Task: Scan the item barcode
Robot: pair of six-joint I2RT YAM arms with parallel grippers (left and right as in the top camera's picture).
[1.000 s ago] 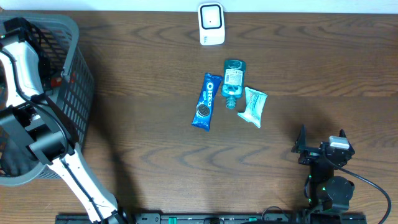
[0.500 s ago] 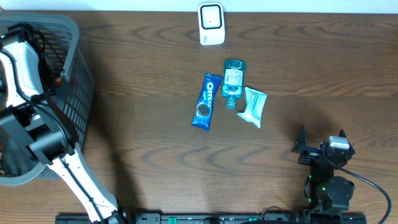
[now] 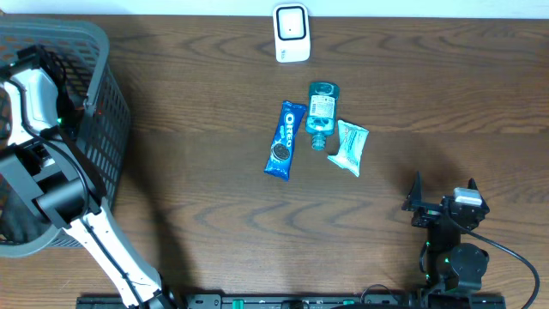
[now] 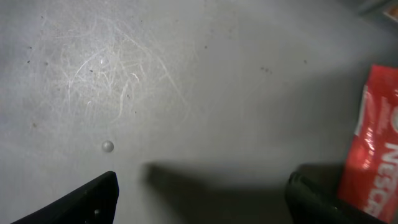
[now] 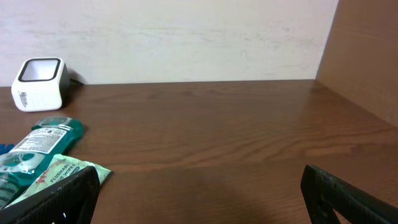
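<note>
Looking down from overhead, I find my left arm (image 3: 39,103) reaching into the grey basket (image 3: 107,129) at the left end of the table (image 3: 214,223). Its pincer is hidden there behind the arm's own links and the mesh wall. On the left wrist camera only the two dark tips of the left gripper (image 4: 202,199) show, at the bottom corners. They are spread wide with nothing between them, over the basket's scuffed grey floor. A red packet (image 4: 373,149) lies at the right edge, cut off by the frame and partly behind the right tip. I can read just "NESC" on it, and I cannot tell whether the finger touches it.

The right gripper (image 5: 199,199) is held up at the front right of the table, released and empty, well apart from the goods. Mid-table lie the Oreo pack (image 3: 285,140), the teal bottle (image 3: 321,114) and the wipes packet (image 3: 350,147), close together, with the white scanner (image 3: 292,33) beyond them at the far edge. Their labels are too small for me to pick out a barcode. On the right wrist camera the bottle and wipes are clipped at the left.
</note>
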